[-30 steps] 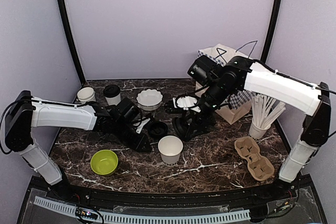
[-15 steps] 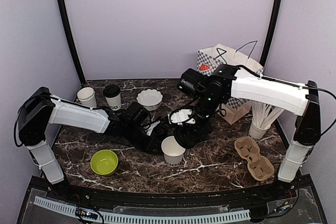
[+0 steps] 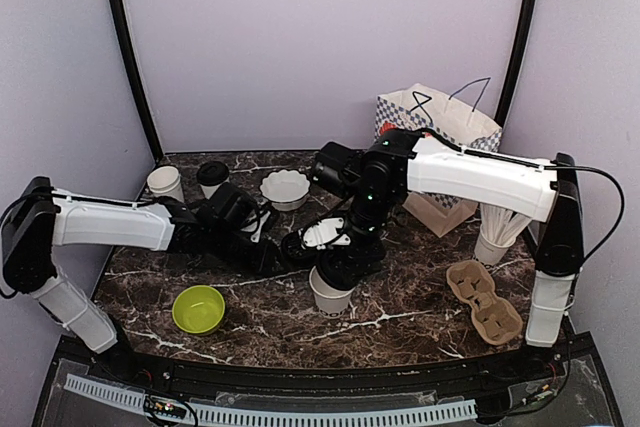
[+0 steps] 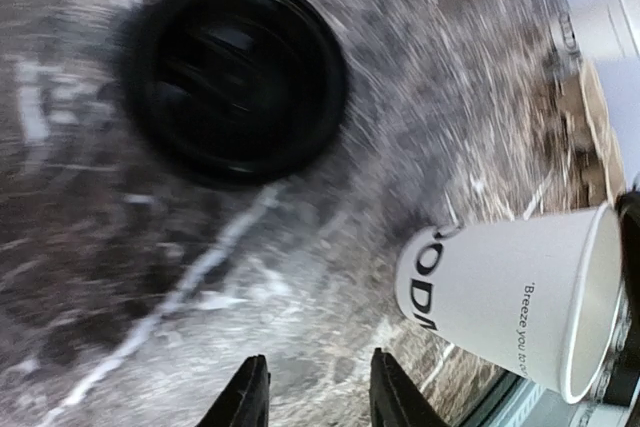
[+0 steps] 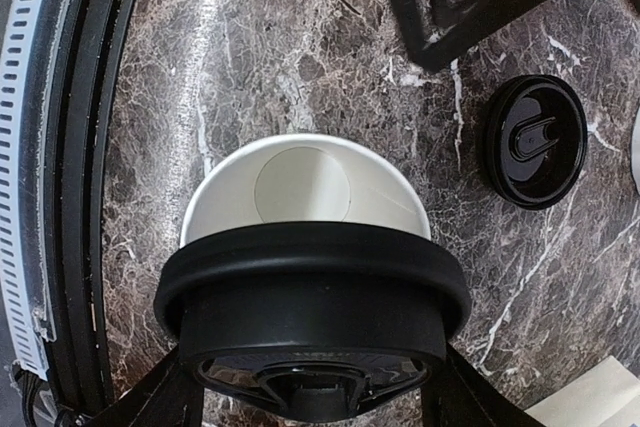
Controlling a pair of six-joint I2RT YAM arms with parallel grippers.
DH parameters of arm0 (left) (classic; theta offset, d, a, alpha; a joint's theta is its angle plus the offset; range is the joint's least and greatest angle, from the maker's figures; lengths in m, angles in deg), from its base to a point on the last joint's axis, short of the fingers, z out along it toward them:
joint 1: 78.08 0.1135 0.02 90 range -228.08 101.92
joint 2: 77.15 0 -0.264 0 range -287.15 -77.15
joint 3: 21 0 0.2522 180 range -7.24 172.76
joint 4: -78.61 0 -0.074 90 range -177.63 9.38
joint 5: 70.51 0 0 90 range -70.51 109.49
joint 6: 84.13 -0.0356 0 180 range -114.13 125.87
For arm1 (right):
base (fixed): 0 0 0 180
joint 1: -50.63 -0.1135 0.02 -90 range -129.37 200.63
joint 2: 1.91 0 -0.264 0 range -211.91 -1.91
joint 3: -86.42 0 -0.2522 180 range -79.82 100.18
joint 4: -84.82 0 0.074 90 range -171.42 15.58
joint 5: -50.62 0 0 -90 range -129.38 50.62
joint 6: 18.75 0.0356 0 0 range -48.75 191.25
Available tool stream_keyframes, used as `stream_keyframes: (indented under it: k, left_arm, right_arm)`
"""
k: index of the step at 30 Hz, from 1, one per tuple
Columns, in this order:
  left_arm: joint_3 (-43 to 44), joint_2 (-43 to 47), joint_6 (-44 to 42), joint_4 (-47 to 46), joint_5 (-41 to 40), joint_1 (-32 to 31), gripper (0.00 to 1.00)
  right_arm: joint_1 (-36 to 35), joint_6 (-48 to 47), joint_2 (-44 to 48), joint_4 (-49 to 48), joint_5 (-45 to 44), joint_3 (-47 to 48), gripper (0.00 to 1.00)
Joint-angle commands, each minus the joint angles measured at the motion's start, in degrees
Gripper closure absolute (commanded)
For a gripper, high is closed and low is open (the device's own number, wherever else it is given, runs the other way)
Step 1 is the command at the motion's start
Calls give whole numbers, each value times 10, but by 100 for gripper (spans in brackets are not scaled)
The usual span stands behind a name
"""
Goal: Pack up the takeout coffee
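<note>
From above, the right gripper (image 3: 346, 261) hangs over an open paper cup (image 3: 330, 297) near the table's (image 3: 420, 282) front middle; the left gripper (image 3: 268, 253) is just beside a loose lid (image 3: 298, 247). A lidded cup (image 3: 212, 179) stands back left.

Left wrist: fingers (image 4: 250, 397) narrowly apart, empty.

Right wrist: fingers (image 5: 158, 399) clamp a black lid (image 5: 310, 297) over the cup's mouth.

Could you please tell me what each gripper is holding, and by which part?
The right gripper clamps a black lid by opposite rim edges; the left gripper holds nothing.
</note>
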Motion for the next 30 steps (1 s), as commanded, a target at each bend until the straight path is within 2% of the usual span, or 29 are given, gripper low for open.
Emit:
stream_keyframes:
  k: [1,10,17,25,30]
  left_arm:
    - [-39,62,53,4,-81,25,63]
    - [-48,66,54,-3,-78,35,62]
    - [-50,64,53,-4,-77,35,62]
    - [-24,79,44,7,-55,35,61]
    - [-6,105,18,-20,5,35,59]
  right_arm:
    - [-9,-6,-14,26,-15,21,32]
    - [-15,0,-15,22,-24,11,25]
    - [-17,4,-7,14,-22,18,6]
    - [-4,11,34,5,-33,-2,3]
    - [42,23,80,-6,19,-30,3]
